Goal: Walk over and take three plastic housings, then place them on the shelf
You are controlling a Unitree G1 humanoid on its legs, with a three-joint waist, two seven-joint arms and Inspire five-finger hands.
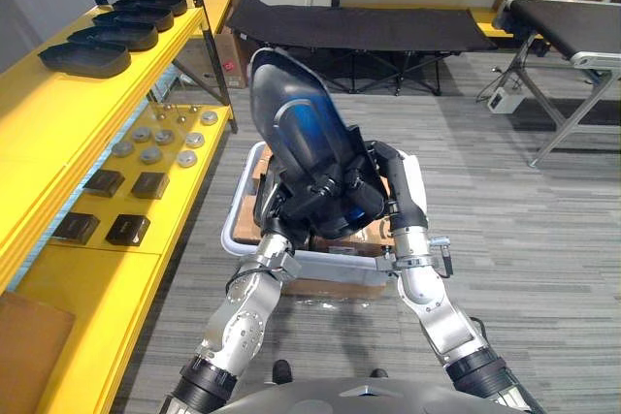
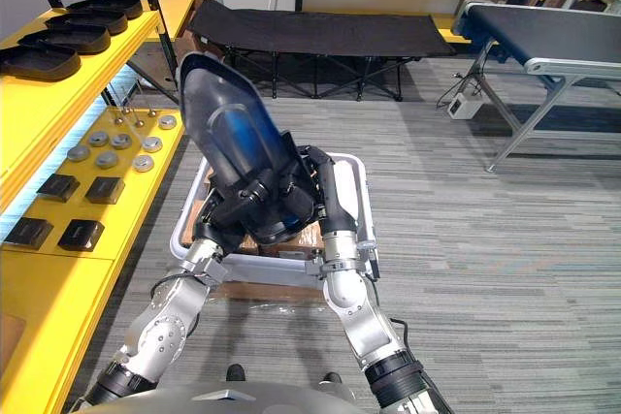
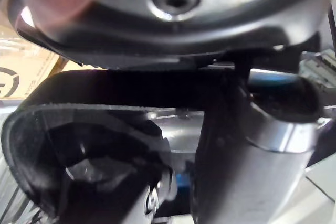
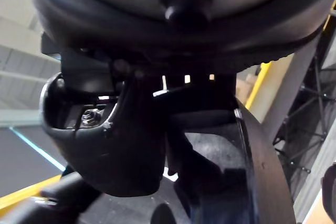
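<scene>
While the left hand and right hand held their fingers curled on one plastic housing rising above them over the white bin, four housings lay on the yellow shelf well left of the fingers, so placing this one apparently remained.

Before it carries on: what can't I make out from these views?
- Bin contents: in both eye views the held housing, left hand and right hand cover most of the white bin, so what remains inside is hidden.
- Right hand's hold: the right wrist view is too close and dark to read.
- Metal discs on the lower shelf: too small to identify.
</scene>
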